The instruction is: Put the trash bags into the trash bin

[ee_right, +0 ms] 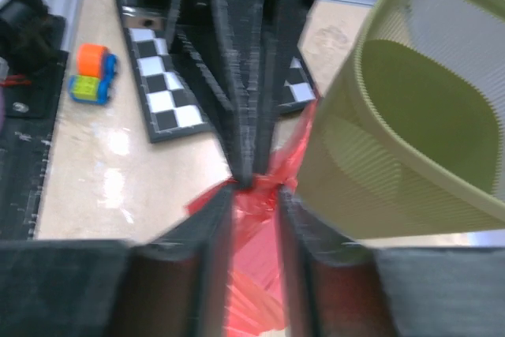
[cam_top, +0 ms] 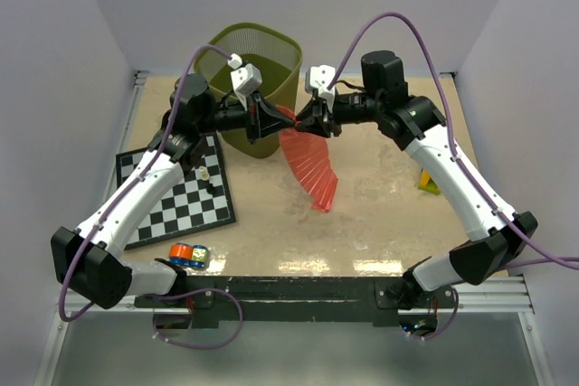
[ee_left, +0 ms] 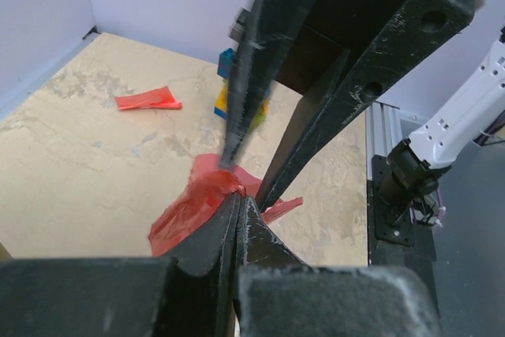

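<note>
A red-pink trash bag (cam_top: 308,164) hangs as a pleated sheet between my two grippers, its lower end near the table. My left gripper (cam_top: 276,119) is shut on the bag's top edge (ee_left: 185,215), beside the olive-green mesh trash bin (cam_top: 249,79). My right gripper (cam_top: 312,122) faces it, fingers slightly apart around the same bunched film (ee_right: 256,274). In the right wrist view the bin (ee_right: 410,140) stands just to the right of the bag. A second trash bag, a small flat red strip (ee_left: 147,100), lies on the table in the left wrist view.
A chessboard (cam_top: 181,192) lies at the left, with a small piece on it. An orange and blue toy car (cam_top: 188,255) sits near the front edge. Yellow and blue blocks (ee_left: 229,92) sit at the right; one shows in the top view (cam_top: 427,183).
</note>
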